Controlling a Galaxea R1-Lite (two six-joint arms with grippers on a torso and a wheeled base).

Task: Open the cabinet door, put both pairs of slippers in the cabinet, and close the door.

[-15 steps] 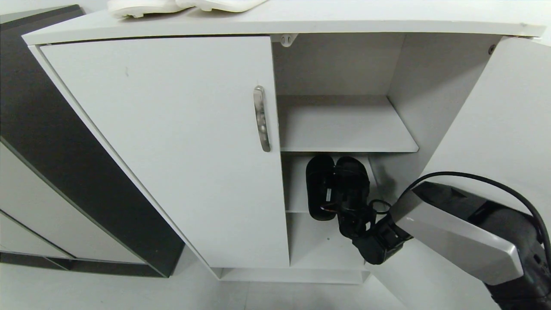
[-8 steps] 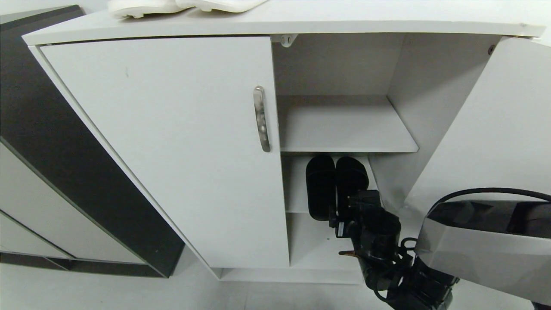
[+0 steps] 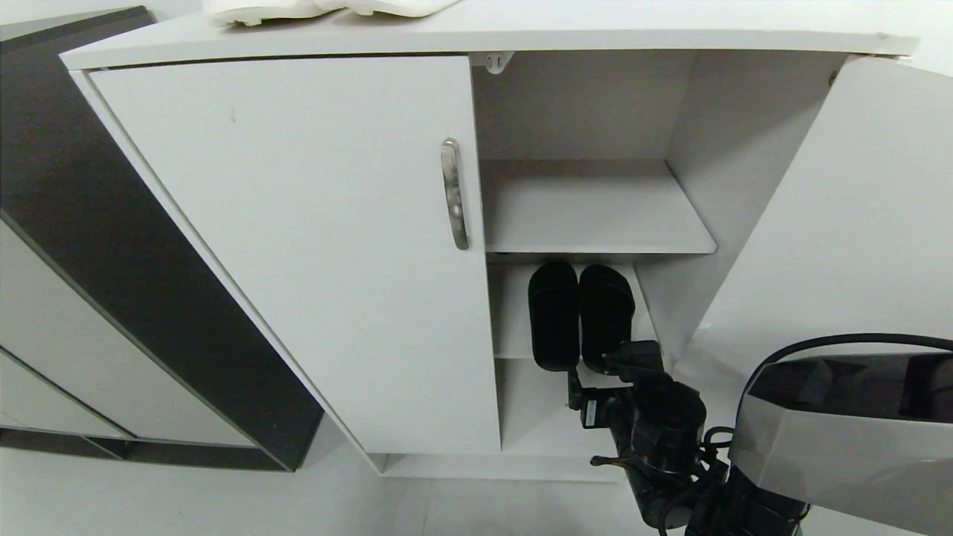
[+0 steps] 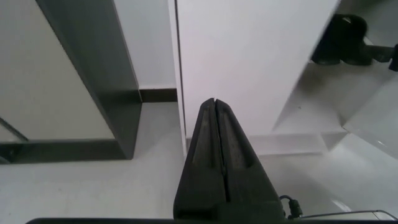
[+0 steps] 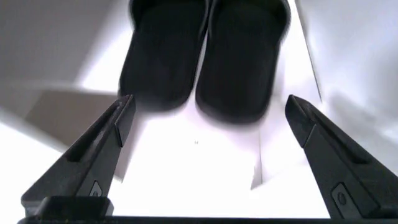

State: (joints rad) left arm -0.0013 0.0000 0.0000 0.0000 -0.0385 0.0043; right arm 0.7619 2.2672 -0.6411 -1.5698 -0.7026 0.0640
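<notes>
Black slippers (image 3: 555, 316): two on one shelf (image 3: 512, 327); white slippers (image 3: 260, 7): two; right jaws apart, left jaws together.

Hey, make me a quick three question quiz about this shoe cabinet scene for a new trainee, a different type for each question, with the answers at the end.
1. True or false: the right gripper is shut on the black slippers.
2. Where do the black slippers lie? A) on the cabinet top B) on the upper shelf C) on the middle shelf D) on the floor
3. Fill in: the right door is open, the left door is ____.
Key: 1 false, it is open, in front of them. 2 C. 3 shut.
</notes>
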